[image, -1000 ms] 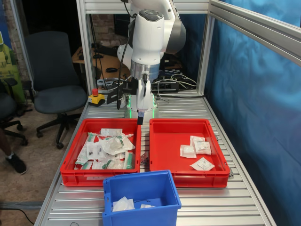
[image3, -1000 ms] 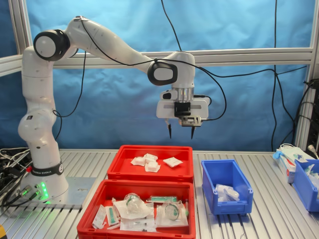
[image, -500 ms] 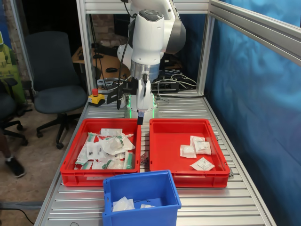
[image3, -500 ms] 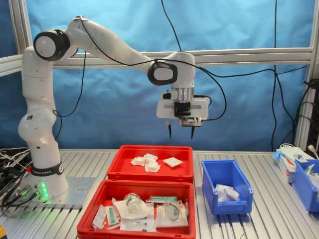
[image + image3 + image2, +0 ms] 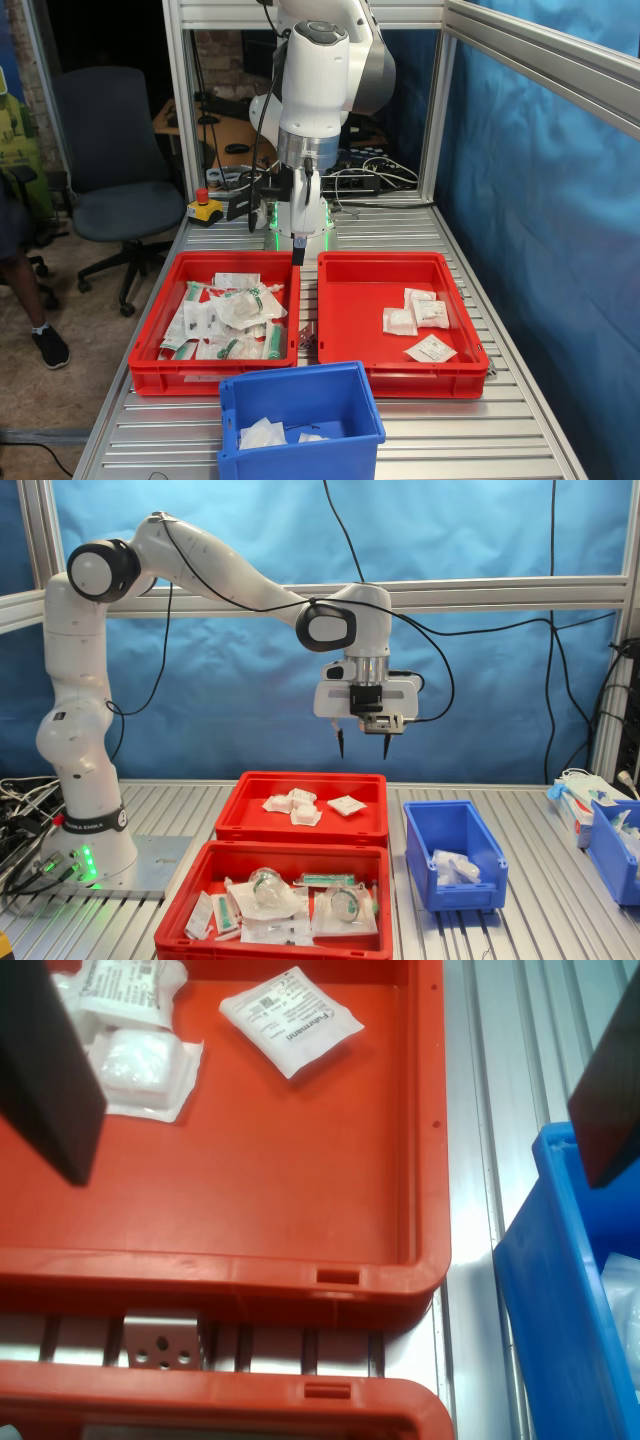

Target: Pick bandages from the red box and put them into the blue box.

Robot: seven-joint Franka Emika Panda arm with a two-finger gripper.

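The red box (image 5: 455,372) lies at the first exterior view's right with several flat white bandages (image 5: 430,313) in it. In the second exterior view it is the far tray (image 5: 300,830), with bandages (image 5: 347,805) inside. The blue box (image 5: 300,400) stands in front and holds white packets (image 5: 455,865). My gripper (image 5: 363,748) hangs open and empty well above the red box, and it also shows in the first exterior view (image 5: 298,250). In the wrist view the dark fingers (image 5: 45,1070) frame the red box's floor (image 5: 250,1160), a bandage (image 5: 290,1020) and the blue box's rim (image 5: 560,1290).
A second red tray (image 5: 150,368) heaped with green-and-white items lies beside the red box. A red emergency button (image 5: 203,205) sits by the arm's base. Aluminium frame posts (image 5: 180,120) ring the table. Another blue bin (image 5: 615,845) stands at the second exterior view's right.
The arm and gripper have not moved. Only a person's leg at the first exterior view's left edge has shifted.
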